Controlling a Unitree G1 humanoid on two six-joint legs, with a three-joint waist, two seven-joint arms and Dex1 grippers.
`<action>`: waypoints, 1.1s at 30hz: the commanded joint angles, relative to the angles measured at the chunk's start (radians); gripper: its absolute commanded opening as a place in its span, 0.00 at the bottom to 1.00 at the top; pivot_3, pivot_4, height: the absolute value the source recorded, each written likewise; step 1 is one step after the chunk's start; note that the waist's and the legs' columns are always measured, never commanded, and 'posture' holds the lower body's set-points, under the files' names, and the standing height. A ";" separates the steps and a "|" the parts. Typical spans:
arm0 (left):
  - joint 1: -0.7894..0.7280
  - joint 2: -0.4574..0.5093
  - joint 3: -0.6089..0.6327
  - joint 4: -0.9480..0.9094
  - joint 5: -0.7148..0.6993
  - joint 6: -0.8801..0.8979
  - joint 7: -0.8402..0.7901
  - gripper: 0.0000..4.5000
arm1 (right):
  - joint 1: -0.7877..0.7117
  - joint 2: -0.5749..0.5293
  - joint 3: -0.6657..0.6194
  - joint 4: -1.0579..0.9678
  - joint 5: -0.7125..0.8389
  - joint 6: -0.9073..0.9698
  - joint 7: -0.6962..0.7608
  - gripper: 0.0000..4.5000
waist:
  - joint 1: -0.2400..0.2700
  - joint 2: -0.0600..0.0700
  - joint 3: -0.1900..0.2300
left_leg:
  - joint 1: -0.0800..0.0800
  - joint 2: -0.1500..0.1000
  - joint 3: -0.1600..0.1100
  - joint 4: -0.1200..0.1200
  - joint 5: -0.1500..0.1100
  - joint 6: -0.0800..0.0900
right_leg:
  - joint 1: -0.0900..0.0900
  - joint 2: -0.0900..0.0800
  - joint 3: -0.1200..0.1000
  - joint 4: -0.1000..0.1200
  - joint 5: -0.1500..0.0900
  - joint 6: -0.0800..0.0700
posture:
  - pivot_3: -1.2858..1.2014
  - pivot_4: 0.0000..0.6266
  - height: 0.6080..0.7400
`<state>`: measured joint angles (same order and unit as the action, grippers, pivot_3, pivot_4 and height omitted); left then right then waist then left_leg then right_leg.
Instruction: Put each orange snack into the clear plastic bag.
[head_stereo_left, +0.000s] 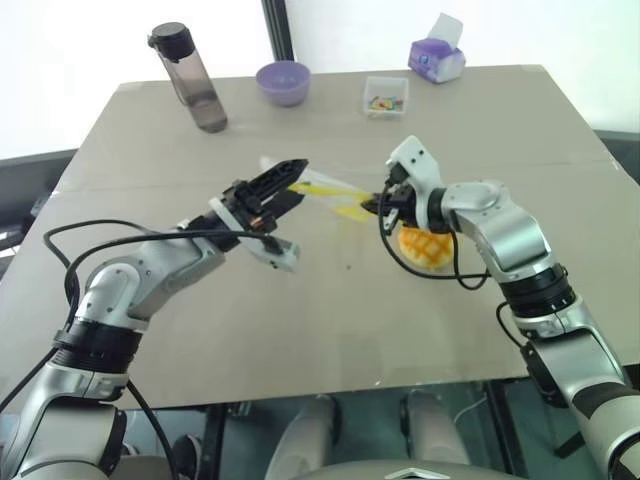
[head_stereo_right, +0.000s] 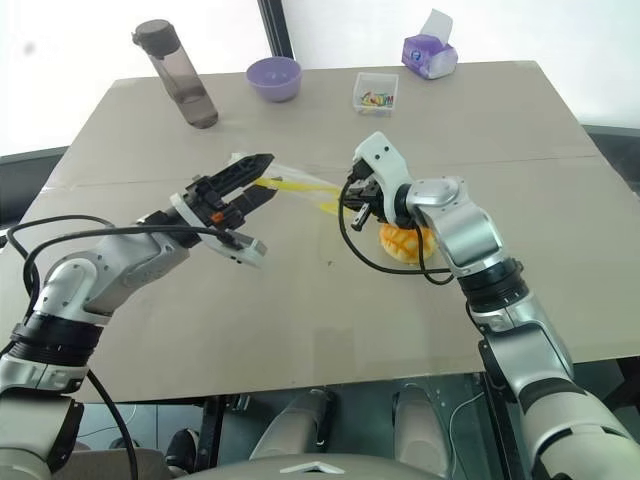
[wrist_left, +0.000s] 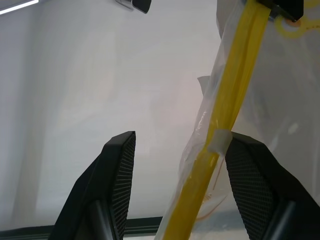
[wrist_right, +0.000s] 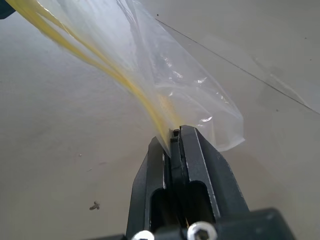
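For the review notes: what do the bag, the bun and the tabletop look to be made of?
The clear plastic bag: thin transparent plastic film, glossy and crinkled, with a yellow zip strip.
The orange snack: apparently a baked bun, or a replica, with a matte orange-yellow crust scored in a grid.
The table: looks like matte beige cardboard or board; a seam line crosses it.

On the bench (head_stereo_left: 300, 330) there was one orange snack (head_stereo_left: 424, 248), one clear plastic bag (wrist_right: 165, 75), one dark water bottle (head_stereo_left: 190, 80), one purple bowl (head_stereo_left: 283, 82), one small clear box (head_stereo_left: 386, 96) of colourful bits and one purple tissue box (head_stereo_left: 437, 58). Two pincers were counted: the left pincer (head_stereo_left: 285, 185) and the right pincer (head_stereo_left: 378, 205).
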<state>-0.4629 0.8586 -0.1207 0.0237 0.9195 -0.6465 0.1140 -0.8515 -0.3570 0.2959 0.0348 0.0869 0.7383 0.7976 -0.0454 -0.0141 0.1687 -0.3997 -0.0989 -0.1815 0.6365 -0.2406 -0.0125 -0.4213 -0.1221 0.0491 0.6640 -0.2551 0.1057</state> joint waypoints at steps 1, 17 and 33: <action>0.019 0.015 0.046 -0.041 -0.013 0.015 0.022 0.64 | -0.013 -0.003 -0.011 -0.042 0.004 -0.011 -0.007 0.00 | 0.000 0.000 0.000 | 0.000 0.000 0.000 0.000 0.000 0.000 | 0.000 0.000 0.000 0.000 0.000 0.000 | 0.52 0.24 1.00; 0.050 0.031 0.093 -0.069 -0.015 0.029 0.039 0.41 | -0.015 0.003 -0.009 -0.026 0.002 -0.025 -0.023 0.00 | 0.000 0.000 0.000 | 0.000 0.000 0.000 0.001 0.000 0.000 | 0.000 0.000 0.000 0.001 0.000 0.000 | 0.52 0.24 1.00; 0.076 -0.014 0.100 -0.052 -0.105 0.096 -0.041 0.00 | -0.014 -0.047 0.017 -0.051 -0.064 -0.199 -0.024 0.49 | 0.000 0.000 0.000 | 0.000 0.000 0.000 0.001 0.000 0.000 | 0.000 0.000 0.000 0.001 0.000 0.000 | 0.52 0.24 1.00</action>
<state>-0.3925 0.8512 -0.0518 -0.0200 0.8623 -0.5840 0.0954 -0.8513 -0.3864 0.3138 0.0347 0.0555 0.6280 0.7789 -0.0453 -0.0141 0.1684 -0.3997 -0.0990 -0.1814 0.6378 -0.2404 -0.0127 -0.4213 -0.1221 0.0493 0.6650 -0.2551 0.1057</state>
